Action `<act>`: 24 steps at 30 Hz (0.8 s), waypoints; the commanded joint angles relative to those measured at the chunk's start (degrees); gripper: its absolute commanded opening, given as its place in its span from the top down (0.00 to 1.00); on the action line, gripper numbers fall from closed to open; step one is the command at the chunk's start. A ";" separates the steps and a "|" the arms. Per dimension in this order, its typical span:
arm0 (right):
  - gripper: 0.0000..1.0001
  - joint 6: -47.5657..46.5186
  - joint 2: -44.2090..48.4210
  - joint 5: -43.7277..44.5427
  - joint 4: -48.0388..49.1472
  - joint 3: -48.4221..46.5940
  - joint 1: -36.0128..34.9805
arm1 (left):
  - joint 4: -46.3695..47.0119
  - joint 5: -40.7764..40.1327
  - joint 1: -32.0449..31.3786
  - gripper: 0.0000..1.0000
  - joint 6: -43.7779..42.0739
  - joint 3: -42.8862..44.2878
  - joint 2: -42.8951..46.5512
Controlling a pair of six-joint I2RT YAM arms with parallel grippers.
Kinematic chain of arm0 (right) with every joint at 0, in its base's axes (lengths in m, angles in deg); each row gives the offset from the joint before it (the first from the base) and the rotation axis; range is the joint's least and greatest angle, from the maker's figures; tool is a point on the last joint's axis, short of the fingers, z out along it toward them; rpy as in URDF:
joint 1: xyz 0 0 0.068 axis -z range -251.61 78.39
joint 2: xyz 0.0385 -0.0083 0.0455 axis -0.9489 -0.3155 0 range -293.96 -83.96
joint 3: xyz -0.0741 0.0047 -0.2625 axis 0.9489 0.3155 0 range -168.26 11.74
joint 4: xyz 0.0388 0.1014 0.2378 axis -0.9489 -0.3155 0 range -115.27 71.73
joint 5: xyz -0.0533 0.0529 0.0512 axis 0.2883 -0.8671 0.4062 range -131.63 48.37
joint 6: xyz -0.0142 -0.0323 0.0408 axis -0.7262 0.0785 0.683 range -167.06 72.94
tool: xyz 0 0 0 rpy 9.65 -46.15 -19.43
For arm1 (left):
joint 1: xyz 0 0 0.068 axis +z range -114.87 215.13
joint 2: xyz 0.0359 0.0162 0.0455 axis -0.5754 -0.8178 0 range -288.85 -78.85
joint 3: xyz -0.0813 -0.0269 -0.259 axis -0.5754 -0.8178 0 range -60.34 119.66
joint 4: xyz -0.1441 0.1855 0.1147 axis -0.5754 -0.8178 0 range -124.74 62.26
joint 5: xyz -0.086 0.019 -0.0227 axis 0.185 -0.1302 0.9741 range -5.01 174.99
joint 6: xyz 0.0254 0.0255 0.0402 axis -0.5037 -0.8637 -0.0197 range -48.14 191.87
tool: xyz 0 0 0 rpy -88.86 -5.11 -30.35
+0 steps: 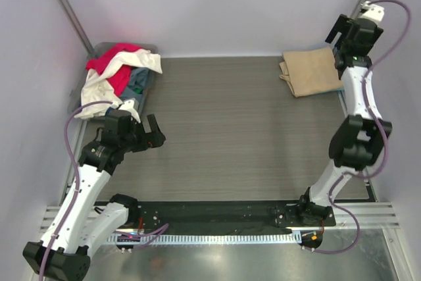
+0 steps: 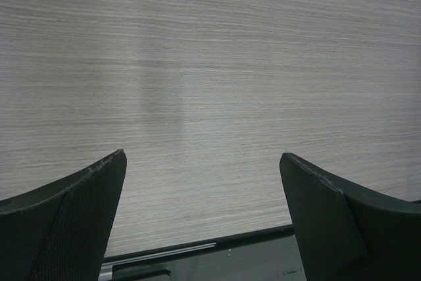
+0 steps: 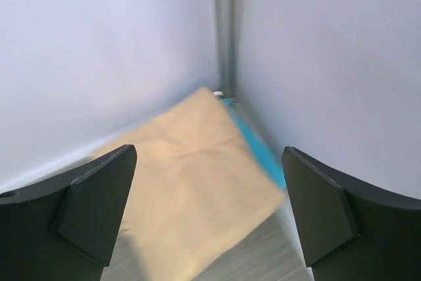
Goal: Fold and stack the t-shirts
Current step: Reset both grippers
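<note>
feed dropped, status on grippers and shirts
Left gripper open over table. Right gripper open above folded tan shirt, turquoise shirt beneath. Other shirts heaped in grey bin. Nothing blocking.

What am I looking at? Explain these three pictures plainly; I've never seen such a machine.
These are two robot arms bolted to the near edge of a table. The top view looks down from above and behind them. The other two come from wrist cameras, so the dark shapes at the bottom are each gripper's own fingers. The left gripper is open over bare tabletop. The right gripper, also open, hangs above a folded tan shirt in the far right corner, which lies on a turquoise shirt. At far left, a grey bin holds a heap of red, white and dark shirts. Nothing is held.
</note>
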 commanded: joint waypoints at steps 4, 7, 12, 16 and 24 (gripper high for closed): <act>0.00 30.03 23.36 -30.90 10.94 31.96 -0.70 | 1.62 -1.19 1.18 0.00 -0.74 0.23 1.50; 0.00 35.85 27.43 -37.96 12.80 42.61 -4.48 | 1.53 -1.63 1.27 0.00 -0.48 0.06 2.46; 0.00 33.67 35.08 -35.96 5.01 52.02 -18.41 | 1.62 -3.38 1.18 0.00 -0.22 -0.03 3.87; 0.00 33.66 42.01 -32.36 1.47 58.35 -26.96 | 1.62 -4.00 1.27 0.00 0.05 -0.03 4.23; 0.00 36.48 58.10 -30.42 -0.64 69.26 -30.15 | 1.18 -5.76 1.27 0.00 0.58 -0.12 5.63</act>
